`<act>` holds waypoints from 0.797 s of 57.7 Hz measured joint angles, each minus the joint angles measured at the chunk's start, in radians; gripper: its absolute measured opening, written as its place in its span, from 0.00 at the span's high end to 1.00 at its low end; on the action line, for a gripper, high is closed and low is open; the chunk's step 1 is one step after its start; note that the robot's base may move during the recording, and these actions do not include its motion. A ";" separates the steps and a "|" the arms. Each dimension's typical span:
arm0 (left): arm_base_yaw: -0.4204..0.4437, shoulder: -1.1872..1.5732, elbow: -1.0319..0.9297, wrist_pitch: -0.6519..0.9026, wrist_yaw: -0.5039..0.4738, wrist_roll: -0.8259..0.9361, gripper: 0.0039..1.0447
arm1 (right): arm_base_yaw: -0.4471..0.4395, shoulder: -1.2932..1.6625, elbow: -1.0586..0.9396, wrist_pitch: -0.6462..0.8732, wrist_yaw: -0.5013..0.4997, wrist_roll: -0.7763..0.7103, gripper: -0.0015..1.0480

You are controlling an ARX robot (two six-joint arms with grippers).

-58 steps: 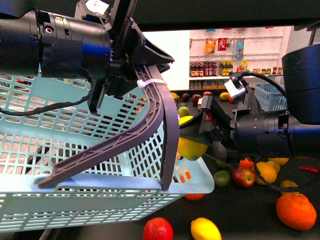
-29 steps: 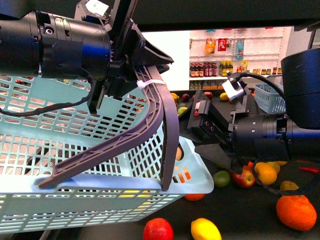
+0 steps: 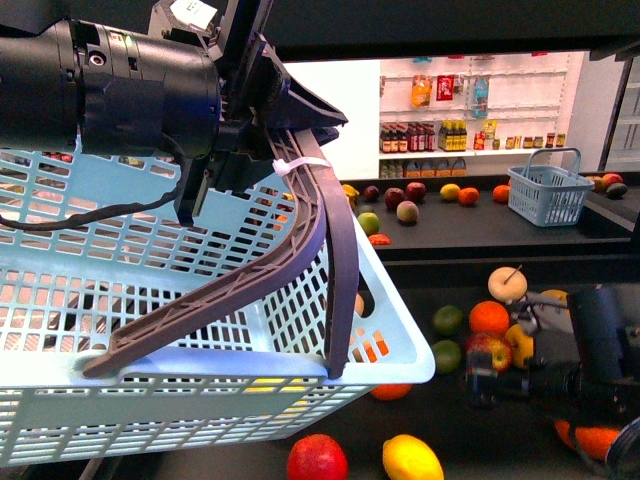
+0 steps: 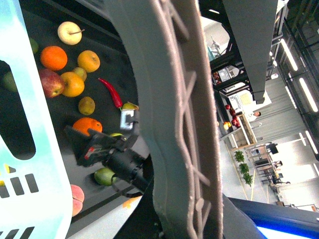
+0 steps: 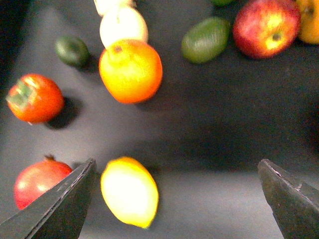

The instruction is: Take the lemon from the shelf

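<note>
Nearest the lens, the left gripper (image 3: 275,140) is clamped on the grey handle (image 3: 335,260) of a pale blue basket (image 3: 150,400). It holds the basket high and off to its own side, apparently to keep it ready for fruit while leaving the display below open to the other arm. Just past the basket's rim, the lemon (image 3: 411,459) lies on its side at the front of the lower tray of the black shelf (image 5: 214,129), near a red fruit (image 3: 316,460) but apart from it. The right gripper (image 5: 174,196) hovers low over that tray with its jaws spread wide and nothing between them but the lemon. The wrist view shows the lemon just beside one finger rather than centred, so the grasp looks not yet begun, and the pincer probably needs to shift sideways before it descends. Further back on the tray an orange (image 5: 130,70), a persimmon (image 5: 34,97) and a green fruit (image 5: 205,39) lie well clear of the lemon, leaving the fingers room. Beyond, the shelf's upper tier carries more fruit and a small blue basket (image 3: 545,195). White wall shelves of bottles (image 3: 455,135) close the background.
</note>
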 joint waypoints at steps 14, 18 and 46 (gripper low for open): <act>0.000 0.000 0.000 0.000 0.000 0.000 0.92 | 0.037 0.134 0.004 0.074 -0.068 -0.193 0.07; 0.000 0.000 0.000 0.000 0.001 0.000 0.92 | 0.057 0.156 0.004 0.097 -0.089 -0.254 0.07; 0.000 0.000 0.000 0.000 0.000 0.000 0.92 | 0.137 0.300 0.154 0.117 -0.077 -0.439 0.07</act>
